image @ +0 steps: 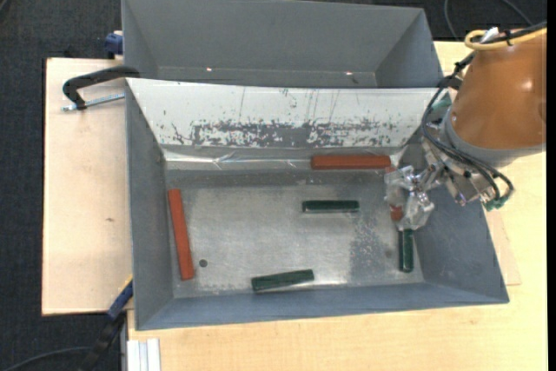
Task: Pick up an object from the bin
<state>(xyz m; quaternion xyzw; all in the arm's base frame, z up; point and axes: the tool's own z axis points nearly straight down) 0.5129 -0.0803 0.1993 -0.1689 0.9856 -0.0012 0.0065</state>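
Orange cover on the wrist rides highest, well above the bin. Below it the gripper hangs low over the floor, close to the sloping wall on the arm's side.

Whether the gripper is spread or closed cannot be told, and nothing is seen held in it.

The nearest green stick, dark and slim, lies flat with one end just beside the gripper and the other pointing to the front wall.

Also on the floor and well apart:
- centre green stick
- front green stick
- back orange stick
- side orange stick

Judgement: the pick is not yet made. The orange stick under the gripper is the likely candidate (no contact is seen). To do it well, centre over the stick's middle rather than its end and close across its narrow width. Keep clear of the sloping wall on descent, or the stick may roll or be pinched at its tip.
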